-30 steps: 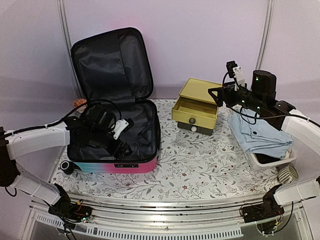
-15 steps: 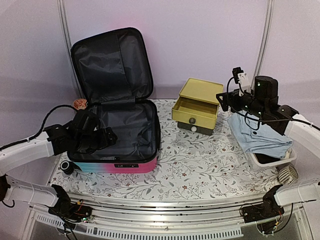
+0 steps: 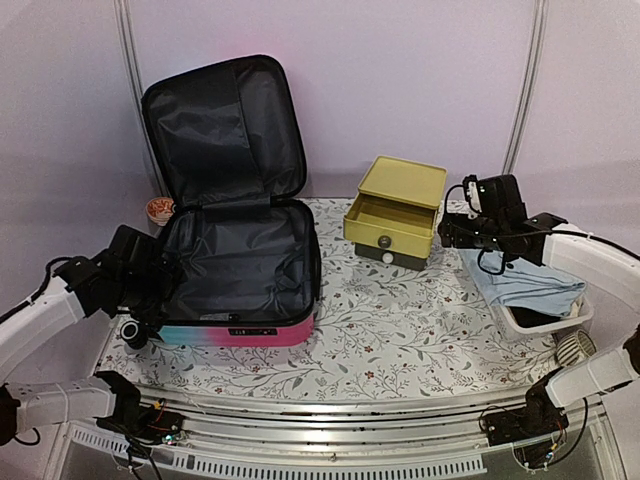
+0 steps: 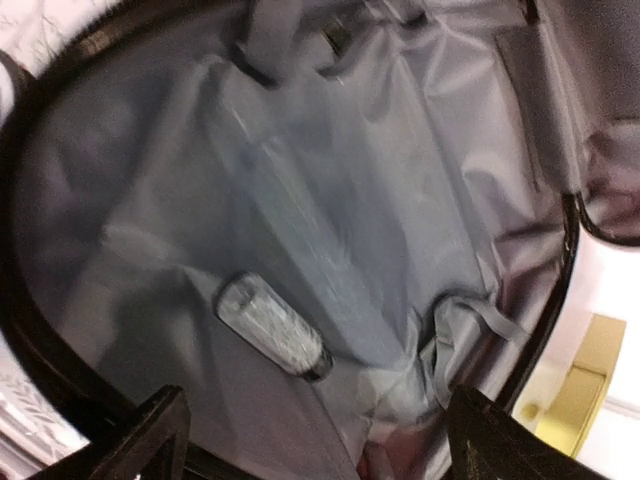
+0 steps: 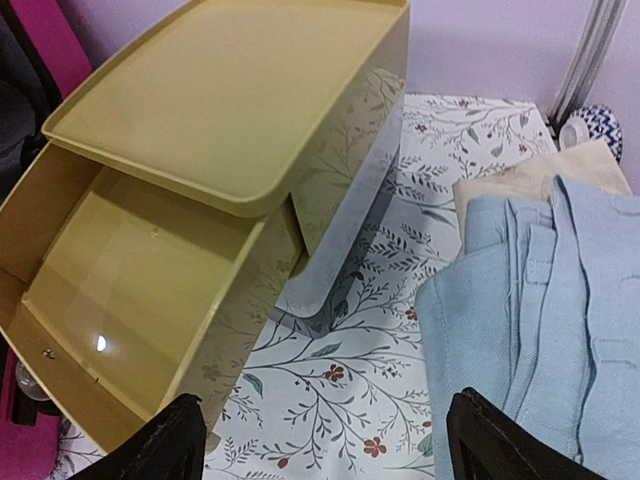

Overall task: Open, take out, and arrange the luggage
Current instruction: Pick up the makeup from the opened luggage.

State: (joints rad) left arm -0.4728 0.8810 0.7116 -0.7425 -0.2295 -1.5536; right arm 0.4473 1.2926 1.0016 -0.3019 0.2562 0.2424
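Stands lid-up at tabletop's left edge: luggage (image 3: 240, 260); at its left rim, left gripper (image 4: 315, 445) spread wide, empty; beside yellow drawer box (image 3: 395, 215), right gripper (image 5: 325, 440) spread wide, empty.

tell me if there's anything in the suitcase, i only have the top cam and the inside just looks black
Observer: Yes. The left wrist view shows a small silvery cylinder lying on the lining of the luggage.
Operator: ok, anything in the yellow drawer
Observer: The right wrist view looks into it, and the part in sight is bare.
Operator: and under the blue cloth
Observer: A beige layer peeks out beneath it at the far edge. I cannot tell what it is.
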